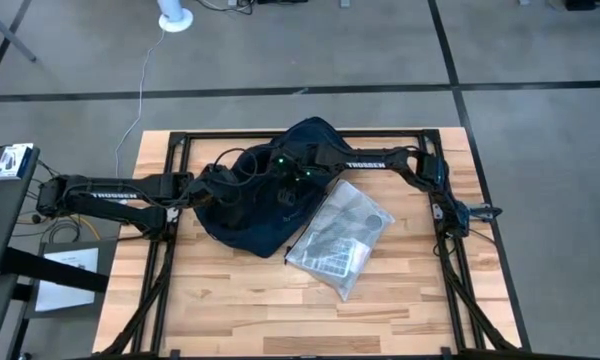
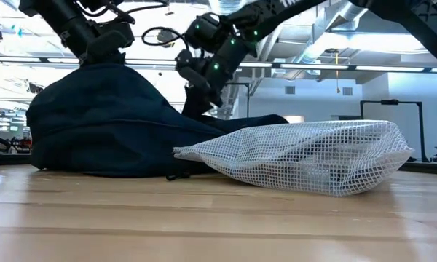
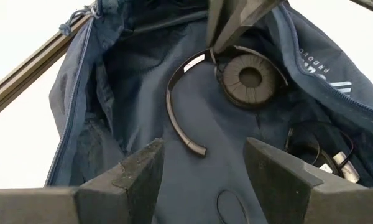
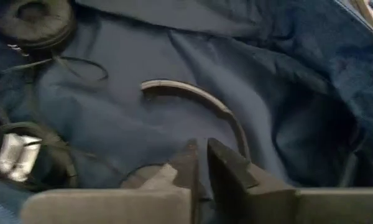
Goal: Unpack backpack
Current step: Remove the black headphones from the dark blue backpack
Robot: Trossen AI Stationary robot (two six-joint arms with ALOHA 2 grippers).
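The dark navy backpack (image 1: 252, 228) lies open in the middle of the table. My right gripper (image 4: 202, 148) reaches into it from the table's right and is nearly shut, empty, above a black headset (image 3: 239, 78) with one round ear pad and a thin curved headband. My left gripper (image 3: 204, 148) stands at the backpack's mouth on the left side, its fingers wide apart, looking into the bag. In the low view the fabric (image 2: 95, 116) rises to a peak right under it (image 2: 105, 45). A thin cable and a small white item (image 3: 326, 158) lie deeper in the bag. My left gripper has the bag's fabric between and below its spread fingers; whether it touches or holds it, I cannot tell. My right gripper hovers over the headband (image 3: 205, 59) close to the ear pad with nothing between its two fingers, slanting down from the table's right. The fingers are above the band. The band's free end (image 4: 150, 86) points toward my left gripper.
A white mesh pouch (image 1: 340, 238) with flat things inside lies on the wood to the backpack's near right, its end resting against the bag (image 2: 204, 149). Another dark round pad with a thin cable (image 4: 34, 18) lies in the bag. Black frame rails (image 1: 175, 230) run along the table's sides.
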